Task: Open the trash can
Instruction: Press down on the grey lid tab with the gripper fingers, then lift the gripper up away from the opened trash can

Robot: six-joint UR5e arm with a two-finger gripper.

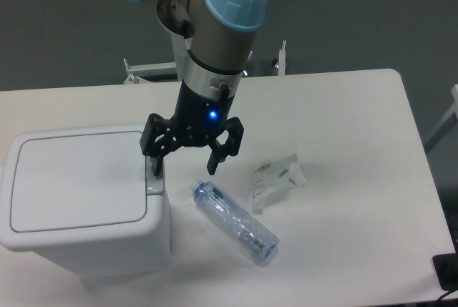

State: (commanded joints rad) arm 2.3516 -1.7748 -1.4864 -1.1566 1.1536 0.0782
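Sitting at near left of table point(358, 106): trash can point(79, 200), lid point(75, 178) down, grey button point(154, 180) on right rim. Hovering right over that button: one finger point(155, 161) of gripper point(183, 163), fingers spread apart, gripping nothing. Reaching down from far side, wrist pointing downward. Lying right of can: bottle point(235, 223), plastic bag point(276, 177).

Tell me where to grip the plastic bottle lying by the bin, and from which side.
Grip the plastic bottle across its straight middle, coming down from above with the fingers set across its long axis. It lies flat and diagonal on the table, cap end toward the trash can, with free space on both long sides.
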